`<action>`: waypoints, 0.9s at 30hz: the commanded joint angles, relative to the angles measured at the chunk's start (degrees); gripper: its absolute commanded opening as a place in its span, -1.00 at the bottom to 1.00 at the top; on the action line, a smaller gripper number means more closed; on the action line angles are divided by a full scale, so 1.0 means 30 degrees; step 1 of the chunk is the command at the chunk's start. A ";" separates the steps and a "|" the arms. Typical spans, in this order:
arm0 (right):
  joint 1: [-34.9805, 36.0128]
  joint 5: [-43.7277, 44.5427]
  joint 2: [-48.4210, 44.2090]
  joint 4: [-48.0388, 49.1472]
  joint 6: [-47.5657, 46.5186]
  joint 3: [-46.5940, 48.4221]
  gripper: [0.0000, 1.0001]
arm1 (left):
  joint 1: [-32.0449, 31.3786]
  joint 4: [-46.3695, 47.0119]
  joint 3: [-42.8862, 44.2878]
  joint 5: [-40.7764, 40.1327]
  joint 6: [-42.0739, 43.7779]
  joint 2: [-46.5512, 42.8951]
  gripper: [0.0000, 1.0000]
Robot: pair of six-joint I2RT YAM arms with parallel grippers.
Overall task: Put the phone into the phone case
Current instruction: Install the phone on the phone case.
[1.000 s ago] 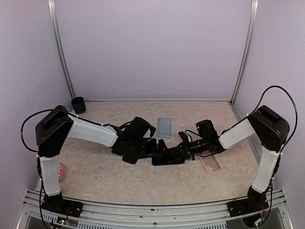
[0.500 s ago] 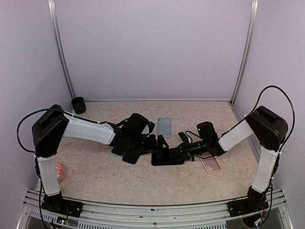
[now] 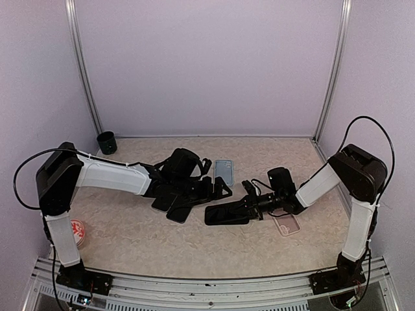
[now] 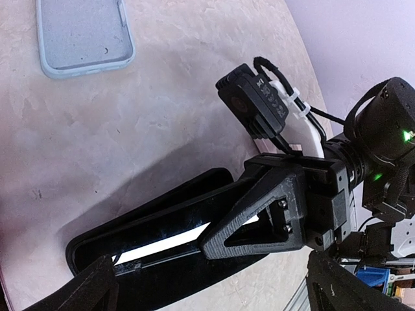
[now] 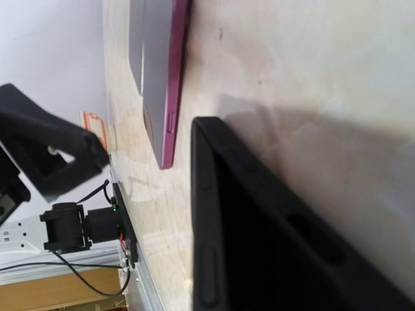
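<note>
Firmly, right fingers (image 4: 259, 214) clamp the black case (image 3: 224, 214); left fingers (image 4: 91, 288) gape, holding nothing, near the empty blue case (image 4: 84, 32).

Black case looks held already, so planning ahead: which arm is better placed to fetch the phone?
Left. The left fingers are open, empty, near the phone; the right fingers grip the black case.

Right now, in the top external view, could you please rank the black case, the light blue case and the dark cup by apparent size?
1. black case: clearly the largest.
2. light blue case.
3. dark cup: close to the light blue case in apparent size, and it stands farther back, so this last placing is unsure.
</note>
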 commanded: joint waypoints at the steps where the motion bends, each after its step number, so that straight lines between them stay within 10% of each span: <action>1: 0.0573 0.2705 0.0968 -0.3458 -0.0343 -0.0680 -0.96 | -0.0389 -0.0634 0.0207 -0.0158 0.0032 0.0014 0.98; 27: 0.0553 0.3219 -0.0048 -0.5733 -0.1417 -0.0024 -0.37 | -0.1153 -0.0536 -0.0279 -0.0190 -0.0932 0.1428 0.98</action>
